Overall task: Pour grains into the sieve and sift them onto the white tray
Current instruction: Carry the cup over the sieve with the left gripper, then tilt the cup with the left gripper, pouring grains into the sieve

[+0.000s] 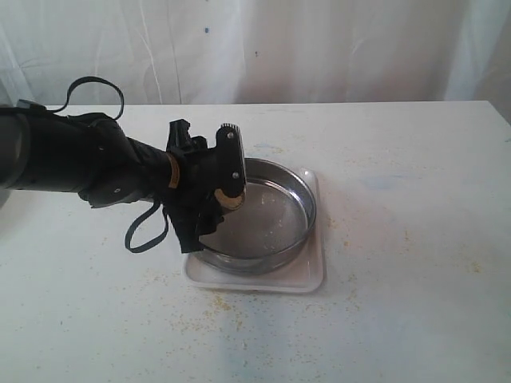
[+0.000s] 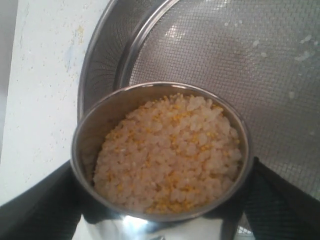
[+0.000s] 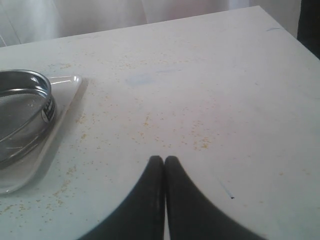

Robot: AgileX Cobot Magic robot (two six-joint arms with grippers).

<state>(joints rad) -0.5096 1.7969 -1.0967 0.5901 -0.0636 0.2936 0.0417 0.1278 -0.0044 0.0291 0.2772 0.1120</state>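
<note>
Exterior view: table point(image 1: 399, 319) speckled with stray granules; white tray point(image 1: 311, 281) near centre, sieve point(image 1: 302, 199) seated in it, mesh carrying a few flecks only. Left gripper point(image 1: 217, 201) at the sieve's 9 o'clock rim, jaws spread wide and clamped on a small steel cup point(image 2: 95, 135); cup brim-full of grains point(image 2: 170, 155). Step, likely: the pour, not yet begun; next calls for tipping the cup toward 3 o'clock, over the mesh. Right gripper point(image 3: 164, 167) closed, empty, apart from the tray.
</note>
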